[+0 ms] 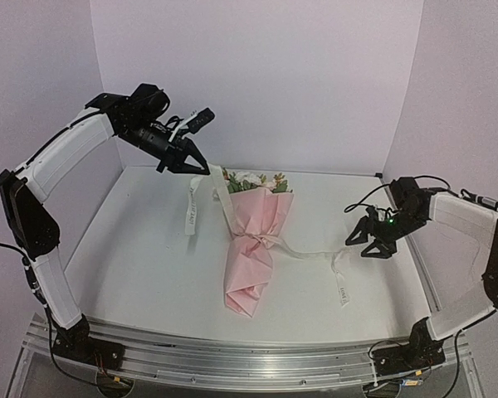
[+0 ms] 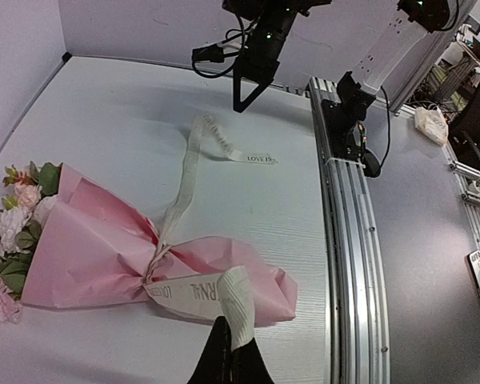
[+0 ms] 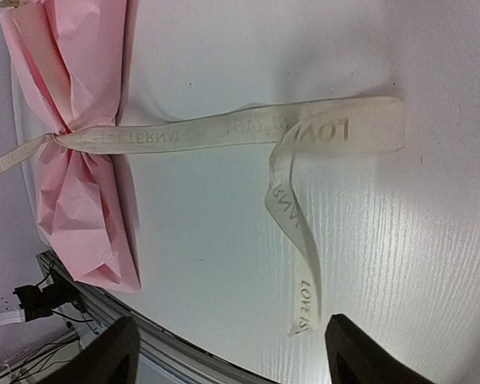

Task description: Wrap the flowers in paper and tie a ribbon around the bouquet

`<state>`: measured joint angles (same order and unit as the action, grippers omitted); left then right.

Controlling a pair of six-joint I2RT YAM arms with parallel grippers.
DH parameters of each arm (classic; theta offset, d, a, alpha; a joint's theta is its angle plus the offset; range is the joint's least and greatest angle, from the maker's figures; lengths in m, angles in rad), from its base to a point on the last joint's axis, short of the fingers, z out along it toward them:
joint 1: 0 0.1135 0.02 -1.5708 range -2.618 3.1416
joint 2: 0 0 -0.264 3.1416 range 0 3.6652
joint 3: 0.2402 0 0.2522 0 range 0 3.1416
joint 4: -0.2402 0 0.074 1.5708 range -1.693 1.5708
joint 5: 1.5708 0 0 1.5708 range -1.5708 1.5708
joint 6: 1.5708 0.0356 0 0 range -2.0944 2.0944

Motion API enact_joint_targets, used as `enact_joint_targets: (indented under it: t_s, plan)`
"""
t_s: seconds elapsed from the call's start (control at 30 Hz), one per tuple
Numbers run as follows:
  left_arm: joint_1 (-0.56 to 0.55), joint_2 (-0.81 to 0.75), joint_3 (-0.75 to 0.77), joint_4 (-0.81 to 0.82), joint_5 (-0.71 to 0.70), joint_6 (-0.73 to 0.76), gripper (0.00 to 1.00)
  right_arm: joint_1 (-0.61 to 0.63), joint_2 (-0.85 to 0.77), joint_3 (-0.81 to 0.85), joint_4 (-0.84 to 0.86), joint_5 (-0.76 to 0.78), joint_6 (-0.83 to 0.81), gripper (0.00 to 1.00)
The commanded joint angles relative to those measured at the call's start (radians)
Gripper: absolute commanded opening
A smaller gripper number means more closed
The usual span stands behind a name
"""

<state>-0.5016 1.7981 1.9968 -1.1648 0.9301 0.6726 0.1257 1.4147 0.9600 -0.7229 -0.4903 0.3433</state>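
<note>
Left fingers [image 2: 224, 362], bottom centre, clamp one ribbon [image 2: 180, 188] end; right fingers [image 1: 363, 247] gape wide at mid-right, loose tail lying just lower-left, running toward bouquet [image 1: 253, 249].

we are seeing the bouquet [image 1: 253, 245] lying flat on the table [image 1: 141, 274], flowers [image 1: 253, 180] at its far end, pink paper [image 2: 96, 256] cinched by a cream ribbon [image 3: 224, 132] trailing right and rising left.
</note>
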Motion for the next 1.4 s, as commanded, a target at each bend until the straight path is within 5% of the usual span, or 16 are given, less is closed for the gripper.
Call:
enact_joint_targets:
  t_s: [0.0, 0.2, 0.37, 0.63, 1.1, 1.23, 1.37]
  plan:
    - [-0.004, -0.003, 0.038, -0.025, 0.05, -0.027, 0.0, 0.07, -0.028, 0.11, 0.012, 0.115, -0.055, 0.87]
    - [-0.007, -0.011, 0.016, -0.008, 0.041, -0.025, 0.0, 0.365, -0.026, 0.209, 0.439, 0.189, -0.274, 0.89]
    - [-0.008, -0.031, -0.02, 0.033, 0.015, -0.045, 0.0, 0.577, 0.195, 0.269, 0.778, 0.166, -0.538, 0.89]
    - [-0.008, -0.064, -0.083, 0.079, -0.017, -0.049, 0.0, 0.606, 0.572, 0.579, 0.797, 0.044, -0.607, 0.78]
    - [-0.006, -0.063, -0.065, 0.149, -0.017, -0.112, 0.0, 0.606, 0.673, 0.581, 0.825, -0.19, -0.638, 0.76]
    - [-0.007, -0.057, -0.056, 0.15, -0.011, -0.118, 0.0, 0.61, 0.711, 0.615, 0.892, -0.196, -0.589, 0.66]
    - [-0.006, -0.063, -0.072, 0.154, -0.016, -0.117, 0.0, 0.614, 0.714, 0.609, 0.943, -0.196, -0.549, 0.34]
